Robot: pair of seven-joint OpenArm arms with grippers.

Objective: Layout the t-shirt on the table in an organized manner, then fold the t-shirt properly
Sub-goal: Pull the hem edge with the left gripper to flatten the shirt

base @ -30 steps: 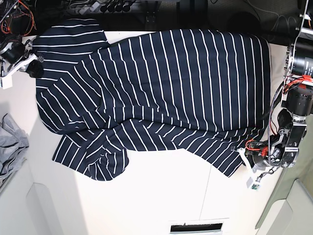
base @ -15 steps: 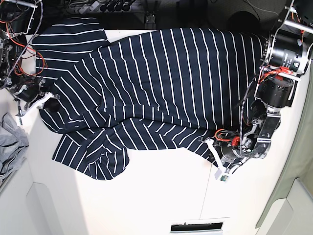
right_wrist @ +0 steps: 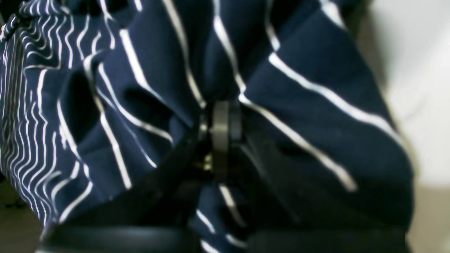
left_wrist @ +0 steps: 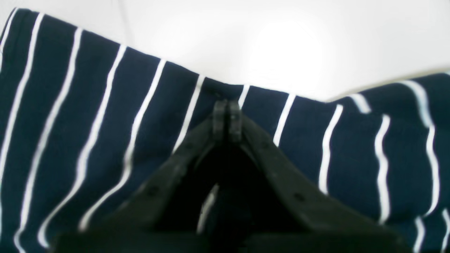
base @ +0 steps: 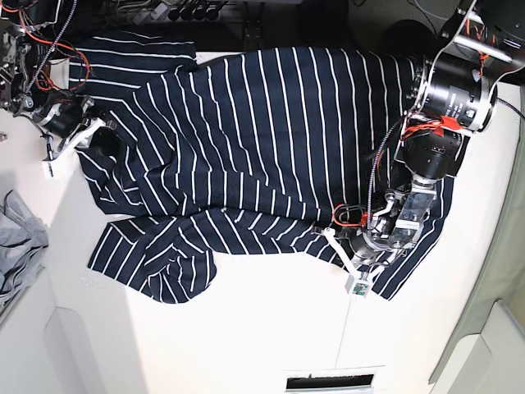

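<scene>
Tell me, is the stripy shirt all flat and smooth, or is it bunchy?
Bunchy: the shirt has wrinkles and overlapping folds, with its near edge crumpled on the table.

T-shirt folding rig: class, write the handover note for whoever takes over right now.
Left hand: shut, on the shirt's near edge toward the base view's right.
Right hand: shut, fingertips at bunched cloth at the base view's left.
T-shirt: dark, white-striped, spread across the table, creased, its near edge uneven.
Done: broadly laid out, not neatly.
Left: smooth the rumpled left portion, then fold properly.
</scene>
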